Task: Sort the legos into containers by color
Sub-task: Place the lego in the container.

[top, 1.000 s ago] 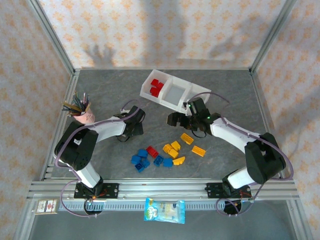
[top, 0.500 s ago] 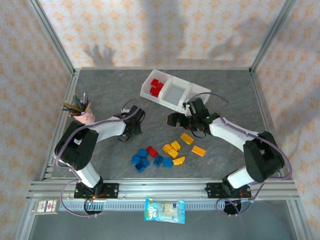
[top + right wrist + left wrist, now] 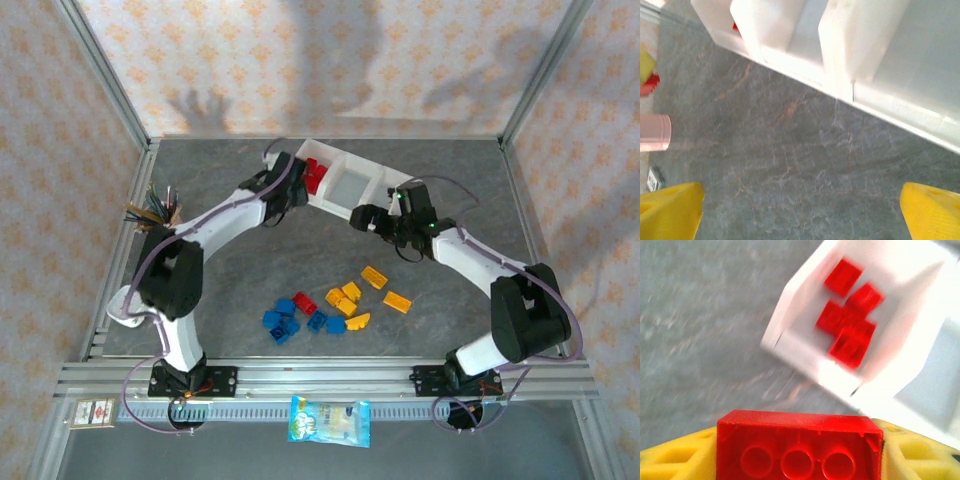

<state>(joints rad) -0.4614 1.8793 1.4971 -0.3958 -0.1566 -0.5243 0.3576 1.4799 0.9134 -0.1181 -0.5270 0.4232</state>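
Observation:
My left gripper (image 3: 799,456) is shut on a red lego (image 3: 800,442), seen from its hollow underside between the yellow fingers (image 3: 675,455). It hangs just short of the left compartment of the white tray (image 3: 790,347), where several red legos (image 3: 850,325) lie. From above, the left gripper (image 3: 292,190) is at the tray's (image 3: 385,182) left end. My right gripper (image 3: 363,217) is open over bare table in front of the tray (image 3: 805,60), its fingers (image 3: 670,212) far apart. Blue legos (image 3: 285,320), one red lego (image 3: 305,302) and yellow legos (image 3: 345,297) lie loose at the near middle.
A pink pen cup (image 3: 165,222) stands at the left, seen also as the pink cup (image 3: 652,132) in the right wrist view. Metal frame posts and patterned walls ring the table. A snack packet (image 3: 329,420) lies on the front rail.
The left gripper closed on a red lego and swung from the table's middle back to the tray's left compartment. The right gripper drew back from the yellow legos toward the tray, still open.

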